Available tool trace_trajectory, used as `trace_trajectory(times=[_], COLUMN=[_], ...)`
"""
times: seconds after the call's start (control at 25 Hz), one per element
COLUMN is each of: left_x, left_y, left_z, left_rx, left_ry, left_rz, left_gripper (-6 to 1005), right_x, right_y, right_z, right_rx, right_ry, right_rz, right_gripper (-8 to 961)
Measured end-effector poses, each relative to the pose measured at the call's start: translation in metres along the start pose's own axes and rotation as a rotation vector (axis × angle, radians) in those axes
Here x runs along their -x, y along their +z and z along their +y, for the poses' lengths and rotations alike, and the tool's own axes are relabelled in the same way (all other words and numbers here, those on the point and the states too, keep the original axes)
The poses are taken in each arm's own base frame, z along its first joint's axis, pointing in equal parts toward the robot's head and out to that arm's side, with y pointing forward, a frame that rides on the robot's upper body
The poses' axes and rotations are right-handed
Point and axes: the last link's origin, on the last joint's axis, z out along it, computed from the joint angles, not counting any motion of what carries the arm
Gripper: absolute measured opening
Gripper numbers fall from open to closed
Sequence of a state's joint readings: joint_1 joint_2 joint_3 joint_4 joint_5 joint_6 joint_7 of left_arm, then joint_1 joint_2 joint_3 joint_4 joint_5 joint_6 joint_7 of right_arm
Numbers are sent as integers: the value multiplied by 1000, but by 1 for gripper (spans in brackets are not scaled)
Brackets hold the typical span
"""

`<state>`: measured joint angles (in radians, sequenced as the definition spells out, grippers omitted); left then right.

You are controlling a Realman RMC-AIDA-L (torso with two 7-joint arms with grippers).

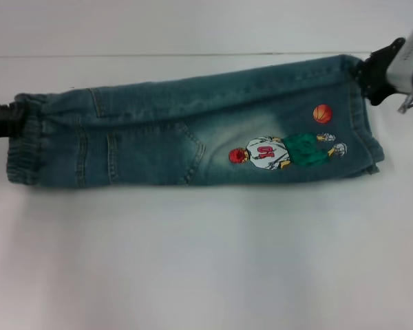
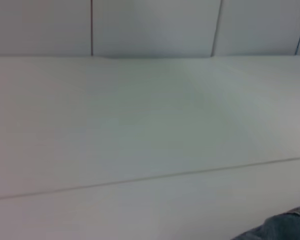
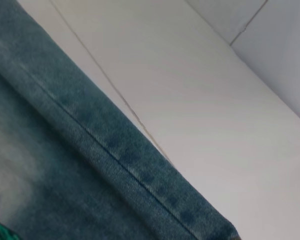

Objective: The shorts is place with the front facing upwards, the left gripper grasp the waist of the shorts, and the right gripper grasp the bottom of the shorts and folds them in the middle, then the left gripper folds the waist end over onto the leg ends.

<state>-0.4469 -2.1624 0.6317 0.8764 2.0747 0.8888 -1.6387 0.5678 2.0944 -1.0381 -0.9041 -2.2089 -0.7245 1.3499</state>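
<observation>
The blue denim shorts (image 1: pixel 165 130) lie folded lengthwise across the white table, with the cartoon embroidery (image 1: pixel 282 151) facing up. The ruffled waist (image 1: pixel 24 144) is at the left. The flat hems at the bottom of the shorts (image 1: pixel 368 137) are at the right. My left gripper (image 1: pixel 7 118) sits at the far corner of the waist, shut on it. My right gripper (image 1: pixel 365 70) pinches the far corner of the hems. The far edge runs taut between them. The left wrist view catches only a scrap of denim (image 2: pixel 285 227). A stitched seam of the shorts (image 3: pixel 90 150) crosses the lower left of the right wrist view.
The white table (image 1: pixel 206 261) stretches bare toward the front edge. A thin seam line (image 1: pixel 193 55) crosses it behind the shorts, and a white panelled wall (image 2: pixel 150 25) stands beyond.
</observation>
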Motion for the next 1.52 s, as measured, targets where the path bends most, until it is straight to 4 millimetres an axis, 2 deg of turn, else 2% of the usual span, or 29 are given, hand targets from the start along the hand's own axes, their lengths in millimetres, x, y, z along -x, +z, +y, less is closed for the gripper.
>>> trace_trajectory(times=[0.32,0.6,0.68,1.08,1.2,1.36,1.52], left_x=[5,8,9,10,12,15,24], left_y=[7,6,6,-5,-14,-32,-57], left_z=[14,16,16,5,4,10,18], left_rx=[50,60,58,23,29,129,242], left_ry=[69,87,94,101,93,69,48], left_rz=[-42,-60,-69,-64,-55,11,121], left_gripper=[93,97,275,467,551,737,807], right_x=[4,-1,-3,-11,-10,-9,-11], right_y=[7,5,4,-1,-8,-25,-48], right_z=[8,8,7,6,9,17,25], right_rx=[17,8,1,-21,9,81,149], right_ry=[2,9,11,30,51,78,123], right_rz=[-6,2,6,17,-17,-115,-246], right_gripper=[139,154,158,389,627,717,740])
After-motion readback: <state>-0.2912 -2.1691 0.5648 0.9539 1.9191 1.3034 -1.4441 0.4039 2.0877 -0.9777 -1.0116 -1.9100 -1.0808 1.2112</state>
